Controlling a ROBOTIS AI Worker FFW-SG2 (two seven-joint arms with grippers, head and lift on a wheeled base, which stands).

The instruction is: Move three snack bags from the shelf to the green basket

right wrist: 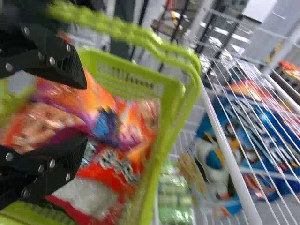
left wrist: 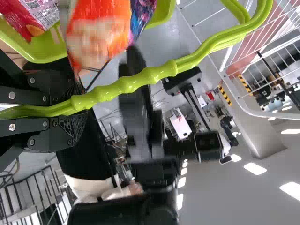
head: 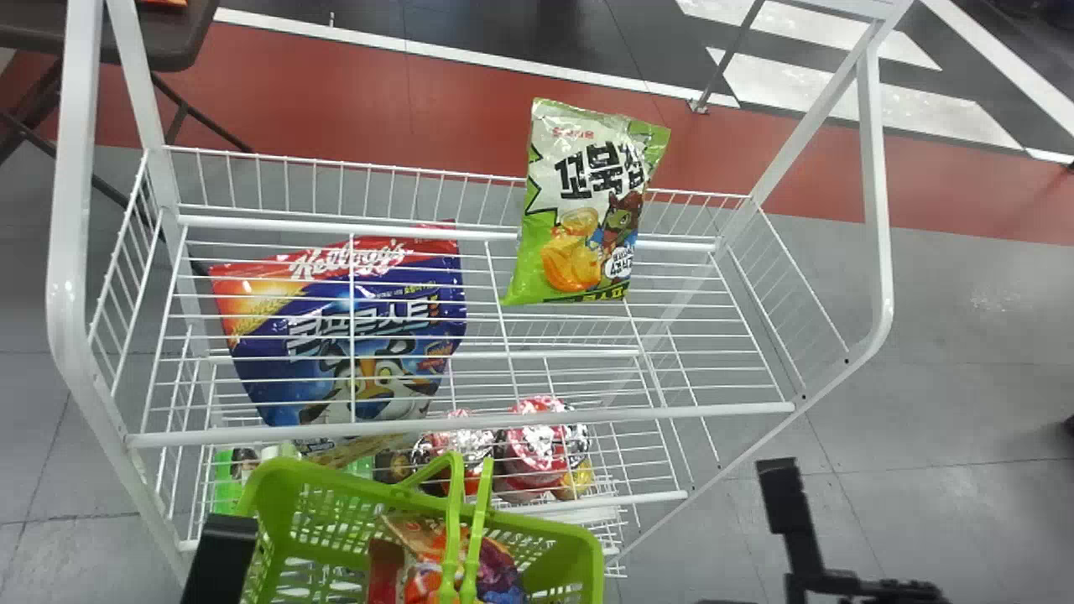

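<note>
Left end effector is clamped on the green basket handles, probably to steady it. Right end effector: well open, empty. Snack bags inside, green-and-white bag far side of shelf.

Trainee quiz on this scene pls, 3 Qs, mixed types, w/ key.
1. True or false: the left gripper is closed on the handles of the green basket.
2. Where is the green-and-white snack bag?
a) in the basket
b) at the shelf
c) in the left gripper
3. Short answer: which gripper has its fingers standing apart?

Key: 1 true; 2 b; 3 the right gripper.
</note>
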